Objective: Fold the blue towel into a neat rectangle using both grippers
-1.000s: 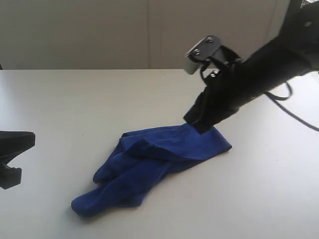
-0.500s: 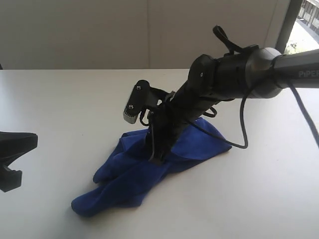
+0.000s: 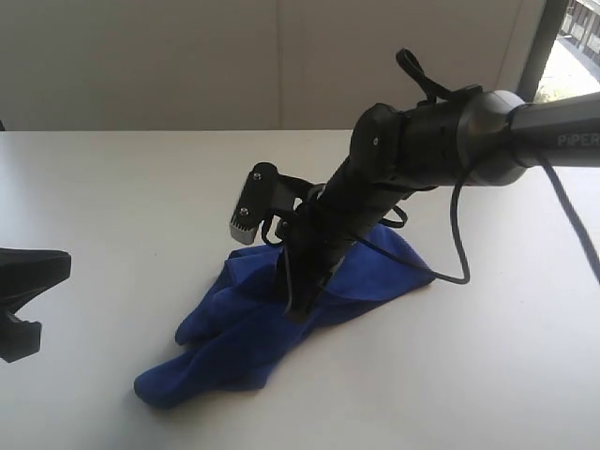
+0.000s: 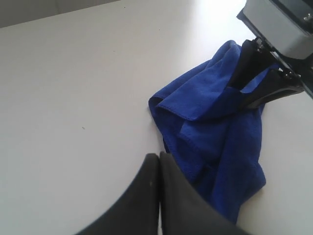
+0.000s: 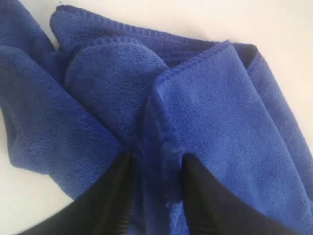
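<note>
The right hand (image 3: pixel 298 302) is planted on the middle of the blue towel (image 3: pixel 234 342). Its 2 fingers (image 5: pixel 120 171) straddle a raised fold, and I cannot tell whether they squeeze it. The left hand (image 4: pixel 159 164), fingers pressed together, sits off the towel's left end, clear of it. There are 2 hands and 1 towel. It lies crumpled on the white worktop (image 3: pixel 131 187), its long axis running from near-left to far-right.
</note>
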Robot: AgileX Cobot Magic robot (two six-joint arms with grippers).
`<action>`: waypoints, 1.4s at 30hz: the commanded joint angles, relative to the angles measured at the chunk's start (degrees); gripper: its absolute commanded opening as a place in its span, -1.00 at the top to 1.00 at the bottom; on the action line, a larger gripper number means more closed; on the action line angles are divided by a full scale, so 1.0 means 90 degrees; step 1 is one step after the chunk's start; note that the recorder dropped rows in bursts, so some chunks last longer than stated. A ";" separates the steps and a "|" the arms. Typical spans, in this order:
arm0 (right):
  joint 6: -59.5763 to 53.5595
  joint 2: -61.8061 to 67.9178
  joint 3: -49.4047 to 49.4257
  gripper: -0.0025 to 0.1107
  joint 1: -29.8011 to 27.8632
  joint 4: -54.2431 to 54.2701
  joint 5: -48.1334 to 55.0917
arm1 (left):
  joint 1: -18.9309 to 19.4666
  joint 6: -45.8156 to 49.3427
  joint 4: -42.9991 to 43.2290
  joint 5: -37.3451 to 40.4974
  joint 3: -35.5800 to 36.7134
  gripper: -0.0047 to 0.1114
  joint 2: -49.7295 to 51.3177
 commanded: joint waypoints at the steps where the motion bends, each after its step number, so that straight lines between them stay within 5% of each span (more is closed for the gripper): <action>1: 0.0031 0.0050 -0.0007 0.38 -0.0001 0.0054 0.0011 | -0.0008 -0.0004 0.0081 -0.0023 0.0042 0.92 -0.0004; 4: 0.0031 0.0107 -0.0007 0.45 -0.0001 0.0196 -0.0002 | -0.0008 -0.0004 0.0081 -0.0023 0.0042 0.92 -0.0004; 9: 0.0052 0.0085 -0.0007 0.96 -0.0001 0.0200 -0.0404 | -0.0008 -0.0004 0.0081 -0.0023 0.0042 0.92 -0.0004; 18: 0.1174 -0.1276 -0.0007 0.96 -0.0093 -0.0482 -0.1774 | -0.0008 0.0019 -0.0077 -0.0022 0.0042 0.92 0.0066; 22: 0.2834 -0.2008 -0.0007 0.96 -0.0323 -0.2101 -0.1657 | -0.0008 0.0144 -0.0232 -0.0086 0.0042 0.92 0.0332; 27: 0.5129 -0.2842 -0.0007 0.96 -0.0498 -0.4143 -0.1073 | -0.0049 0.1522 -0.0797 -0.1079 0.0042 0.88 0.0813; 35: 0.5995 -0.4029 -0.0007 0.96 -0.0515 -0.4577 -0.0778 | -0.0852 0.3017 -0.1116 -0.1477 0.0042 0.16 0.1066; 42: 0.6839 -0.4777 -0.0342 0.96 -0.0515 -0.5285 -0.0583 | -0.1882 0.3032 -0.1066 -0.0158 0.0042 0.10 0.1085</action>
